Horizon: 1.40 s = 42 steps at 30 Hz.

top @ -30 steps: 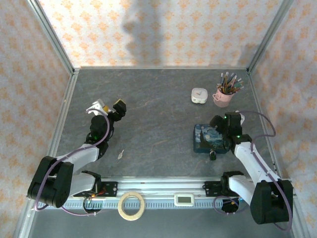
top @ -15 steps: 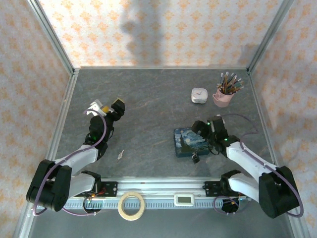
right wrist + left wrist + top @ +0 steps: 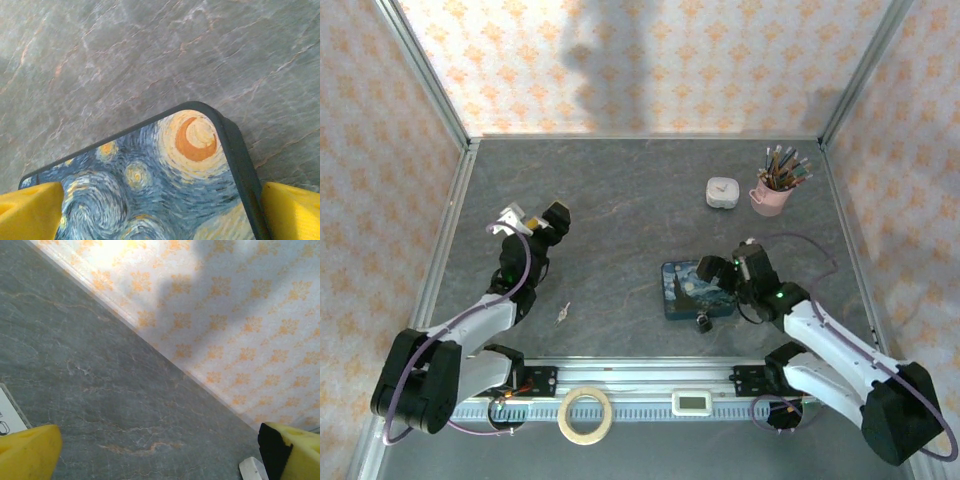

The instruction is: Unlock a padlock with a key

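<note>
Right gripper (image 3: 160, 202) hangs with jaws spread wide over a corner of the blue starry-night tin (image 3: 685, 290), clasping nothing that can be made out. Left gripper (image 3: 533, 216) stands wide and empty above the grey table (image 3: 620, 200). The padlock (image 3: 703, 323) lies just beside the tin's near edge; the key (image 3: 561, 314) rests well apart, near the left arm.

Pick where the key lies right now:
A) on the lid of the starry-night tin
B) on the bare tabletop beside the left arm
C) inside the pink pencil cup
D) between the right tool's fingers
B: the key lies on the bare grey table, just to the inner side of the left arm, with no tool touching it.
</note>
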Each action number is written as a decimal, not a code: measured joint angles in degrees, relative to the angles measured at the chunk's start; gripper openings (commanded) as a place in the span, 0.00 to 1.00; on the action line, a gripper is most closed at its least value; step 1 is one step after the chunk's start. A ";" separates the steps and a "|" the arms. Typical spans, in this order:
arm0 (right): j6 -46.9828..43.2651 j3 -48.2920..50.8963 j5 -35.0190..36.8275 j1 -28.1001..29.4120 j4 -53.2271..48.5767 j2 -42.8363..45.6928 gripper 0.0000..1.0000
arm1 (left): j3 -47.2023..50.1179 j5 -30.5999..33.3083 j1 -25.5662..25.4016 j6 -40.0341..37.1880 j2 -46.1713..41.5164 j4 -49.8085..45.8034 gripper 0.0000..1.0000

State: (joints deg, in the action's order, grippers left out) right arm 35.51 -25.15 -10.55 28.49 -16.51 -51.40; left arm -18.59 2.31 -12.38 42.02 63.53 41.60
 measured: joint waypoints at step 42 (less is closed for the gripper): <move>-1.66 -42.56 1.31 4.63 27.65 -60.48 1.00 | -3.43 -1.57 4.85 1.68 -13.73 -52.83 0.99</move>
State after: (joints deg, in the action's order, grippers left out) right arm 33.85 -67.70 -9.23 33.12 11.14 -111.87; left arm -22.02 0.73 -7.53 43.70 49.80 -11.22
